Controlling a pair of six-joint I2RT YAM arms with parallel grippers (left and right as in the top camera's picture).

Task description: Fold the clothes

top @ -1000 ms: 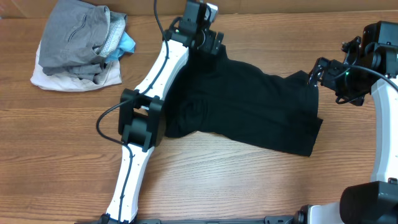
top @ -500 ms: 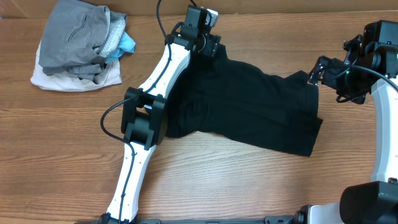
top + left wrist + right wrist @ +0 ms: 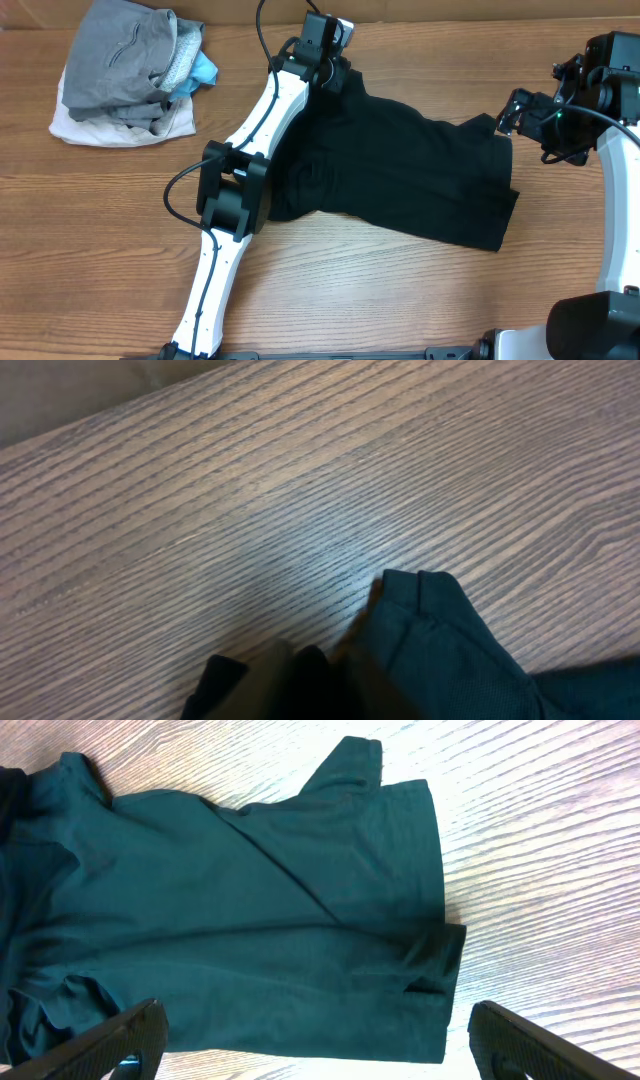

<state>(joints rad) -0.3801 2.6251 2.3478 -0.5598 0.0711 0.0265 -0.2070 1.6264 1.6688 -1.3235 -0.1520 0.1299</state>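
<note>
The clothes (image 3: 400, 170) are a black garment spread across the middle of the wooden table, its bottom hem toward the right. My left gripper (image 3: 335, 75) is down at the garment's far left corner. In the left wrist view its fingertips (image 3: 300, 680) stand nearly together, pinching the edge of a sleeve corner (image 3: 440, 650). My right gripper (image 3: 520, 115) hovers open at the garment's right end. In the right wrist view its fingers (image 3: 110, 1040) stand wide apart over the clothes (image 3: 250, 920), with nothing between them.
A pile of folded grey, white and light-blue garments (image 3: 125, 70) lies at the far left of the table (image 3: 100, 220). The left arm's elbow (image 3: 230, 190) rests beside the black garment's near left edge.
The left gripper's jaws have closed from wide open onto the sleeve corner, and it has moved slightly down. The right arm has not moved.
</note>
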